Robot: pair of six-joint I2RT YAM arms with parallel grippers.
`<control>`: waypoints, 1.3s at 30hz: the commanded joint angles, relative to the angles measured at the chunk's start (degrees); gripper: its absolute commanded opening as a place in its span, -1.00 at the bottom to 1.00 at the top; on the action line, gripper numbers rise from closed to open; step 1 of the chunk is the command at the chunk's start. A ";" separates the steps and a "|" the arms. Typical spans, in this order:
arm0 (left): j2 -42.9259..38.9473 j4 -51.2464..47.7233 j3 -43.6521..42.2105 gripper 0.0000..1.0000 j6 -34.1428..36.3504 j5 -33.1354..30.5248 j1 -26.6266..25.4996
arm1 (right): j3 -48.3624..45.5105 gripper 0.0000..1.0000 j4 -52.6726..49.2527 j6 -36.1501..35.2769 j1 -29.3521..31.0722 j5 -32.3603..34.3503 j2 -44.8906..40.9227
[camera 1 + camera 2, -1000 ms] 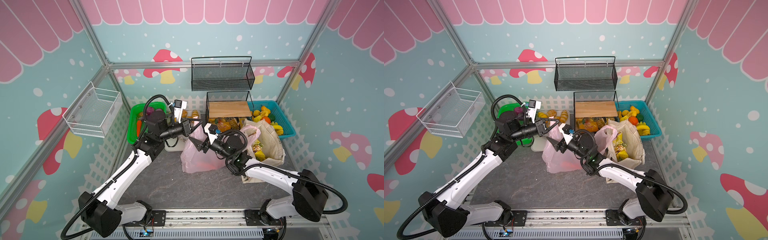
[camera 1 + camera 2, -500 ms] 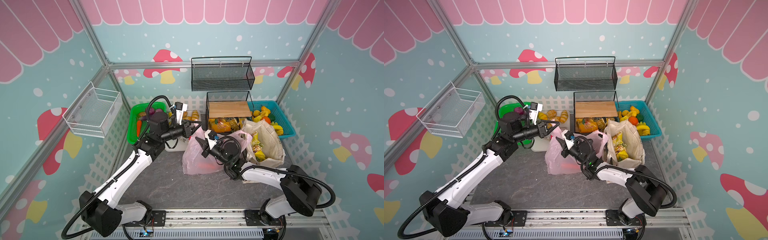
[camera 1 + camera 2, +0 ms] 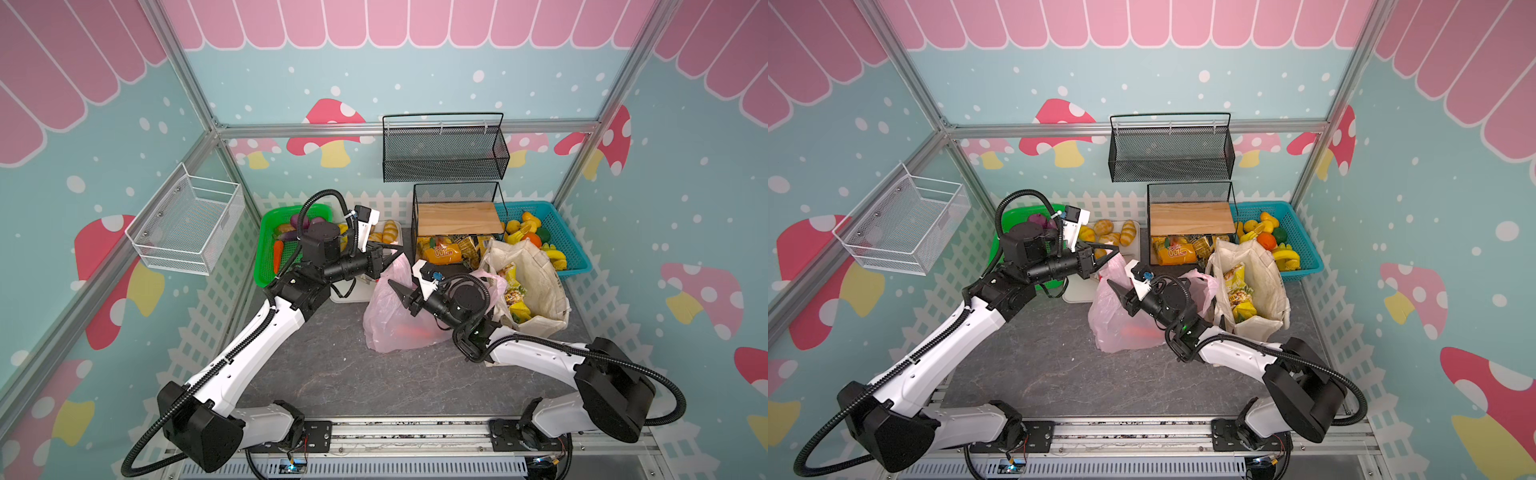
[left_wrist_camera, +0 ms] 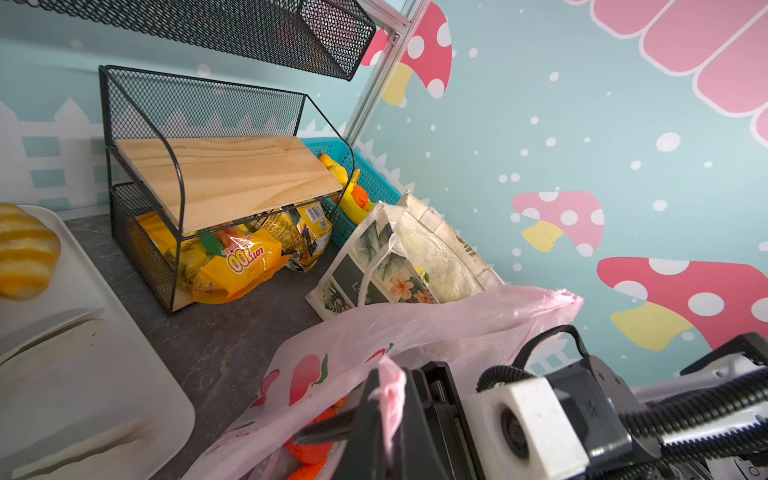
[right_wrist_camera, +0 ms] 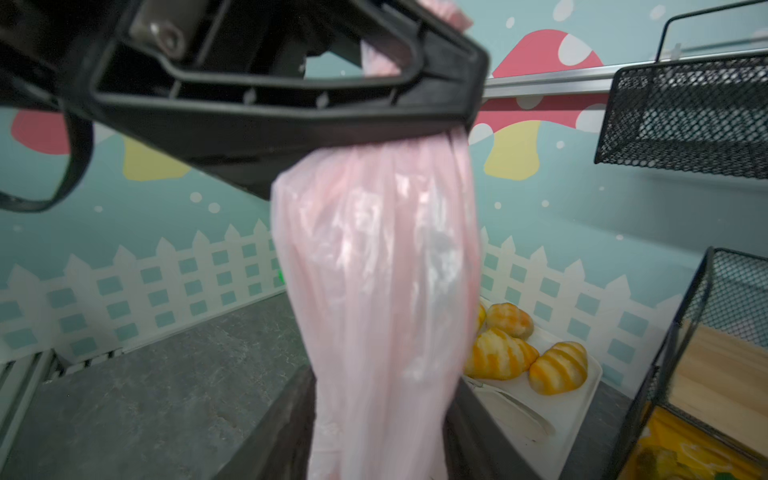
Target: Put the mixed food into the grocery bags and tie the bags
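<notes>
While both bags hold food, neither is tied: left claw (image 4: 388, 382) clamps the pink bag (image 3: 390, 324) by a handle, right claw (image 3: 401, 296) gapes around it; tote (image 3: 540, 274) untouched

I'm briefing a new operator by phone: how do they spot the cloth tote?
Find the black wire rack with the wooden shelf at the back wall. Just in front, beside the blue basket, stands the canvas tote: cream cloth with floral print, unlike the thin pink plastic bag next to it.

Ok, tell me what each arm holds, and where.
The left jaws pinch the pink bag by its bunched handle; right jaws open astride that strip, holding nothing.
</notes>
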 commanded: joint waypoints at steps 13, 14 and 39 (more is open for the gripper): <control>-3.07 4.20 -0.60 -1.00 -10.58 -1.00 -1.77 | 9.54 0.40 5.41 5.85 7.26 27.45 6.16; -3.22 4.31 -0.67 -1.00 -10.68 -1.05 -1.70 | 10.08 0.32 5.07 6.27 7.74 30.81 6.82; -3.87 2.86 0.24 -1.00 -8.49 0.04 0.06 | 2.18 0.66 -5.74 -9.20 6.37 13.28 -0.20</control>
